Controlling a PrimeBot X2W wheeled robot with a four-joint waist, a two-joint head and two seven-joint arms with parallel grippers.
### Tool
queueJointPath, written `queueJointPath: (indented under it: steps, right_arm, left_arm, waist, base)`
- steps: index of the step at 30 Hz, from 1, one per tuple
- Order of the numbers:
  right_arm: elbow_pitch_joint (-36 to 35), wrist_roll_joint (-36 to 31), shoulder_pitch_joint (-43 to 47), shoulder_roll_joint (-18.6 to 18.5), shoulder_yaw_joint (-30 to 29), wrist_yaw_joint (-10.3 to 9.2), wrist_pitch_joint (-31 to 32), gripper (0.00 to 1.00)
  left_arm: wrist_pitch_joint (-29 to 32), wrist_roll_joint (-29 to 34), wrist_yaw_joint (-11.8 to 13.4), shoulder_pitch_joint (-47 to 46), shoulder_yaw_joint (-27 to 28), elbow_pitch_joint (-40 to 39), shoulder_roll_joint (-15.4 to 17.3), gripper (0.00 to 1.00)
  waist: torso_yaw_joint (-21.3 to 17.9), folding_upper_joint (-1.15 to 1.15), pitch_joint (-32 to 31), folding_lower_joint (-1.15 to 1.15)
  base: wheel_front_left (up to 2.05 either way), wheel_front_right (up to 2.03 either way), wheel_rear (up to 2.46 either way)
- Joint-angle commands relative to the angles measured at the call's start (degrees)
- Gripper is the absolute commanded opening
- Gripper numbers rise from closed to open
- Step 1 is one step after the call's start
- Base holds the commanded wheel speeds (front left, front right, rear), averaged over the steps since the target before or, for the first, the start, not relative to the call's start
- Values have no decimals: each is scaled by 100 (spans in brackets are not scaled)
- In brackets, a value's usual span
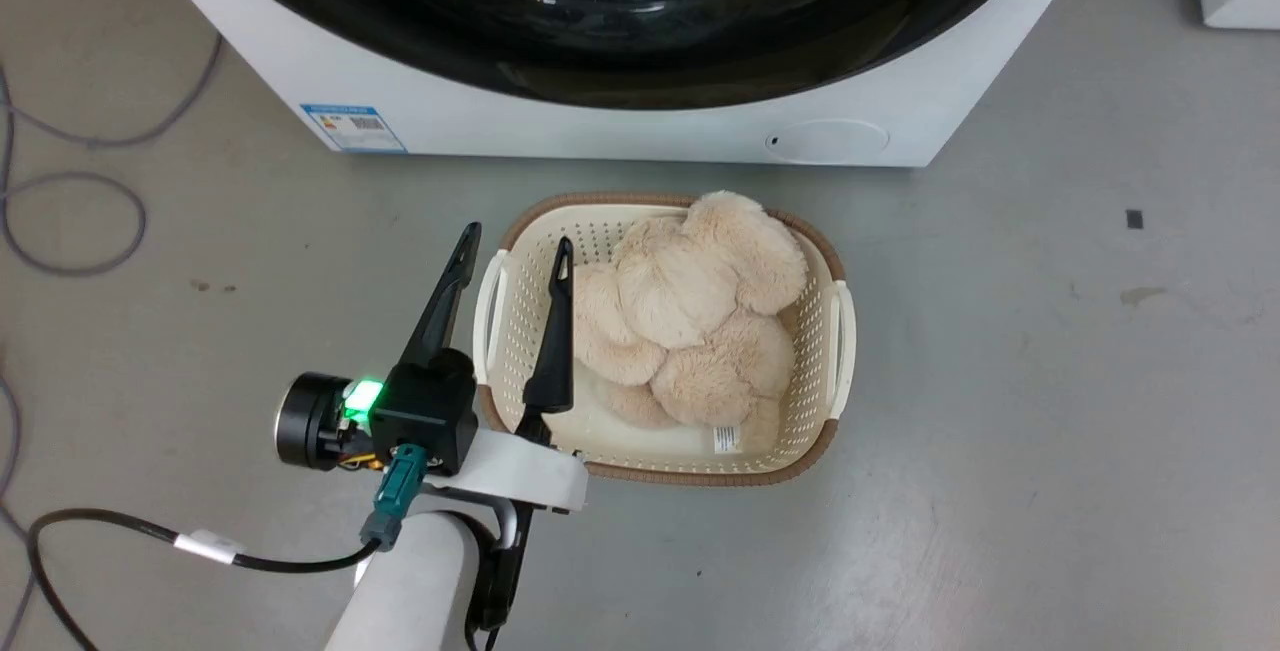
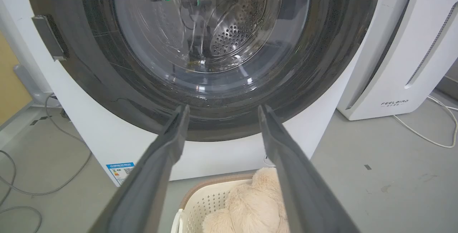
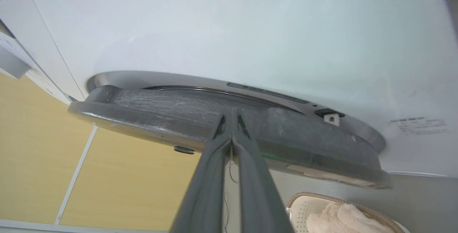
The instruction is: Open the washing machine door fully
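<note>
The washing machine door (image 2: 214,47) is seen face-on in the left wrist view, its black disc seemingly flat to the white machine, above a basket (image 1: 830,261) of plush (image 1: 700,311) set on the floor. The left tool (image 1: 517,239) is held open over the basket's left end, well apart from the door, probably to leave its swing free. In the right wrist view the door (image 3: 161,111) is shown edge-on, and a narrow gap with a white latch (image 3: 331,119) is revealed behind it. The right tool (image 3: 232,113) is closed, its tips set at the rim, likely to lever it outward. Whether contact is made cannot be told.
</note>
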Motion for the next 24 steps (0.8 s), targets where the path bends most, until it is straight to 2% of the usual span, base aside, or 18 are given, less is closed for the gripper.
queueJointPath:
  steps: [1,8,24]
  right_arm:
    - [170,178,-300,1,105,-3,95,0]
    - [251,148,-502,69,355,-3,428,0]
    - [-14,178,-180,142,557,-3,1310,0]
  left_arm:
    - [-62,-42,36,-164,-49,16,12,100]
    - [-85,-76,77,-233,-102,26,12,100]
    - [-85,-106,108,-247,-139,101,12,100]
  waist:
    - [28,0,73,0]
    - [53,0,200,0]
    - [-10,0,147,0]
  base:
    - [0,0,0]
    - [0,0,0]
    - [0,0,0]
